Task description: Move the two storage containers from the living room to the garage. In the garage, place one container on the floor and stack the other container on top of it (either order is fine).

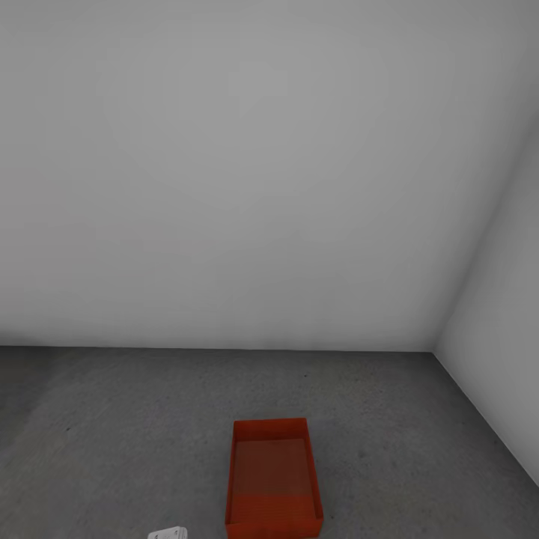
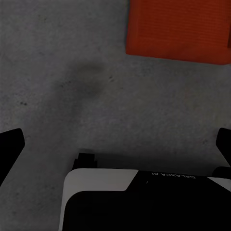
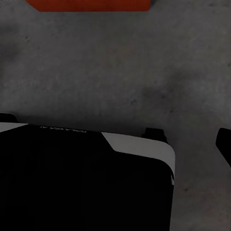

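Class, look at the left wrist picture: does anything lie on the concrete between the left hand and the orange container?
Nothing visible does. Between the left hand, its fingers spread wide, and the orange container there is only bare grey floor, with a faint shadow on it. In the head view the container sits alone on the concrete.

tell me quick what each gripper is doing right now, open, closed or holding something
Left gripper: open, fingers spread wide, holding nothing.
Right gripper: open, holding nothing.

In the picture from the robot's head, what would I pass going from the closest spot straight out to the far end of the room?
Orange-red bin on the concrete floor → bare stretch of floor beyond it → grey-white back wall.
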